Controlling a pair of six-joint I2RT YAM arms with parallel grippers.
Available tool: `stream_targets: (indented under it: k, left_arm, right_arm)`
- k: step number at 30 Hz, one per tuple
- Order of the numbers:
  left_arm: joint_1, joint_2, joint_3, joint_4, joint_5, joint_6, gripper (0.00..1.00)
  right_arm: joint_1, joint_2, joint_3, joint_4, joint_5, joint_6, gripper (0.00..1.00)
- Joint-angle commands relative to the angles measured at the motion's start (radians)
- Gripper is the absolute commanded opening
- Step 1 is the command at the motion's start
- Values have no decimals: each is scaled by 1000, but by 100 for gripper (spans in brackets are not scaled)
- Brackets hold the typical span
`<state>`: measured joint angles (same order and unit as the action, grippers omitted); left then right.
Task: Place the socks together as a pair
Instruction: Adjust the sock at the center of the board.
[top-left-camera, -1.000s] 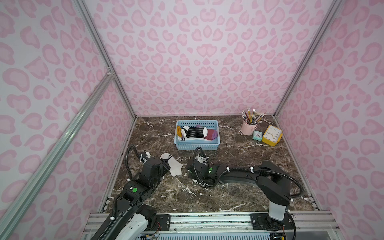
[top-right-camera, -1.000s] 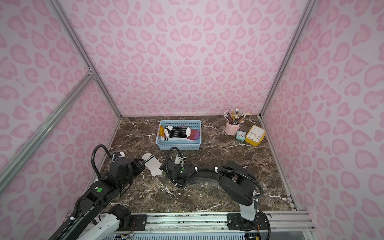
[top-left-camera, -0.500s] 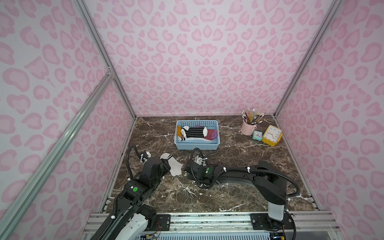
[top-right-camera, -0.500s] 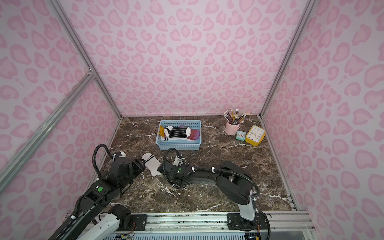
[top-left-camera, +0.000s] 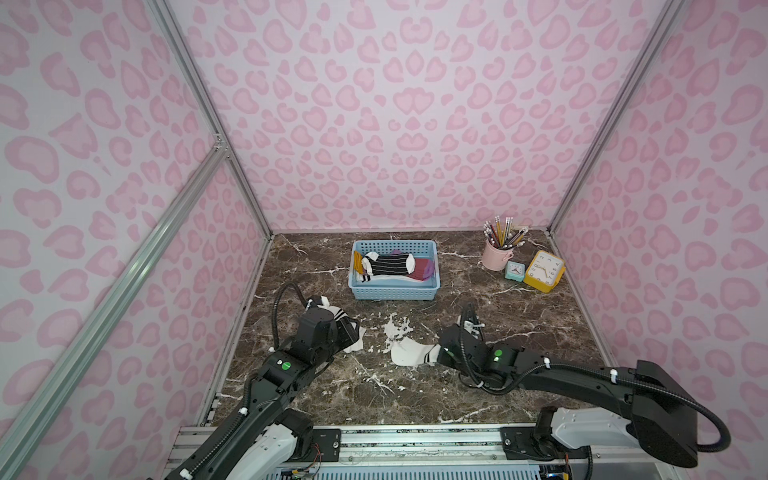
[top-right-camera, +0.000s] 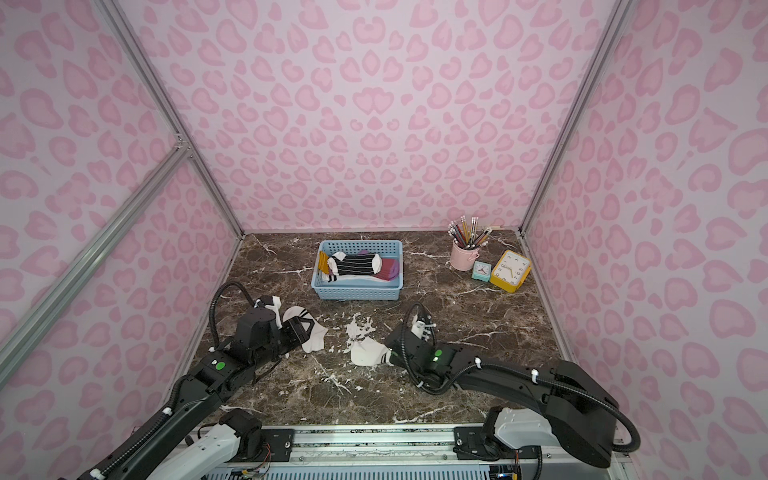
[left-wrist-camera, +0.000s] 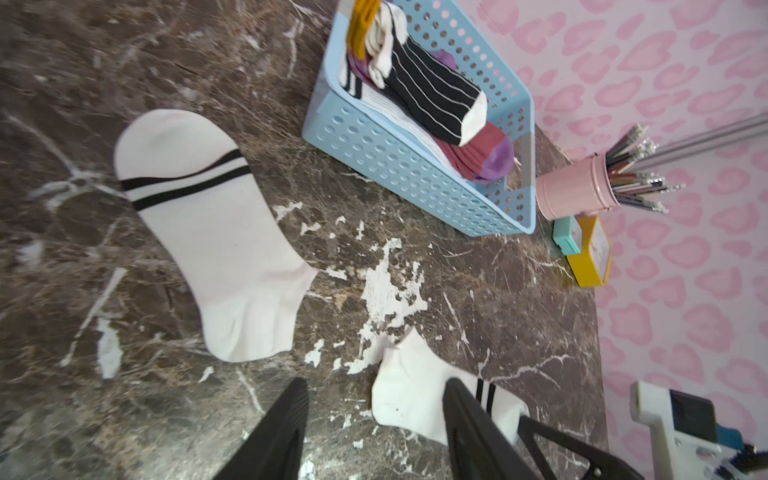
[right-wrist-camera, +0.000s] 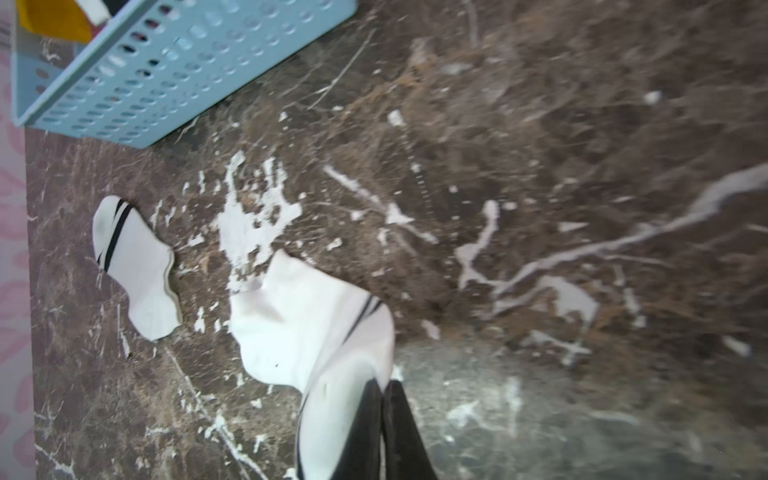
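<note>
Several socks lay in the blue basket (top-left-camera: 395, 291) at the back of the table (top-left-camera: 415, 395). A black striped sock (top-left-camera: 388, 264) was on top, with a maroon sock (top-left-camera: 422, 268) with a purple toe under it. A mustard cuff (top-left-camera: 358, 262) showed at one end, and some white sock was at the bottom.

A pink cup (top-left-camera: 494, 257) held pencils (top-left-camera: 503, 230). Beside it stood a small teal clock (top-left-camera: 514, 271) and a yellow clock (top-left-camera: 544, 270), well away from both arms.

We saw two white socks with black bands out on the table, near each other but not touching. The flat white sock (left-wrist-camera: 208, 249) lay just ahead of the left gripper (left-wrist-camera: 376, 386), whose fingers stood apart with nothing between them. The crumpled white sock (right-wrist-camera: 299, 328) was pinched at its banded end by the right gripper (right-wrist-camera: 382, 386). Its fingers were squeezed together on the cloth, and the rest of the sock stuck out toward the flat one.
</note>
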<state>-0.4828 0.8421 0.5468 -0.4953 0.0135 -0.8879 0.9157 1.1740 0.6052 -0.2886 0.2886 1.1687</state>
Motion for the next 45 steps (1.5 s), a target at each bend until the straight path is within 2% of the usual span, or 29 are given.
stream_targets:
  k: [1, 3, 6, 10, 17, 24, 34, 45]
  left_arm:
    - [-41, 60, 11, 136, 86, 45, 57]
    - [-88, 111, 33, 139, 65, 44, 57]
    - [-151, 170, 57, 166, 52, 33, 53]
    - [-214, 250, 72, 251, 92, 10, 44]
    - [-320, 407, 114, 321, 94, -27, 21]
    - [-344, 531, 75, 395, 93, -71, 6]
    - [-345, 681, 73, 404, 30, -83, 3]
    - [-340, 709, 0, 350, -78, -118, 3]
  right_arm:
    - [-57, -122, -79, 45, -31, -83, 34]
    - [-106, -220, -117, 11, -36, -99, 42]
    - [-151, -347, -163, 1, -57, -133, 45]
    - [-185, -417, -191, 17, -92, -151, 42]
    - [-194, -264, -160, 146, -235, -183, 23]
    - [-189, -116, -139, 272, -290, -207, 10]
    - [-175, 145, -78, 310, -337, -238, 5]
    - [-151, 246, -104, 355, -317, -212, 3]
